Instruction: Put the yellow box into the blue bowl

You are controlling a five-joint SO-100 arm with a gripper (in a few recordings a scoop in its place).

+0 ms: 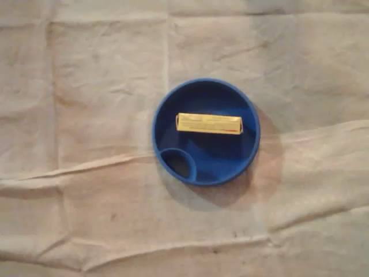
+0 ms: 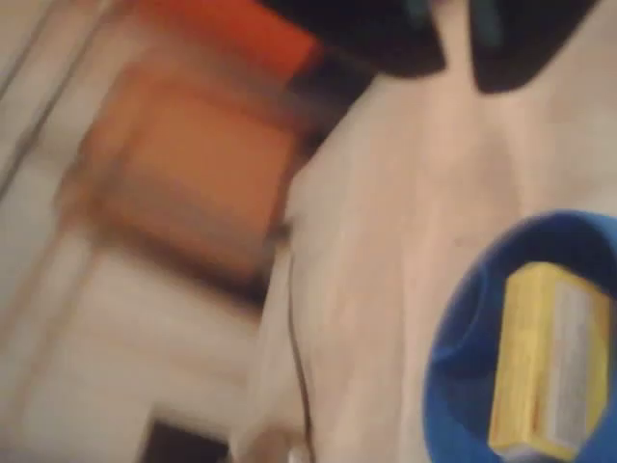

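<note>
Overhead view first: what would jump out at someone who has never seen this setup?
The bright blue bowl sits near the middle of a creased pale cloth. A yellow box lies flat inside it, above a small round pocket at the bowl's lower left.

Quick count: one blue bowl (image 1: 219, 157), one yellow box (image 1: 208, 123), and one small round pocket (image 1: 179, 164) at the bowl's 7 o'clock. One wrinkly cloth (image 1: 86, 86) over the bench. One hand (image 2: 456, 60) with two dark fingers (image 2: 386, 39).
</note>
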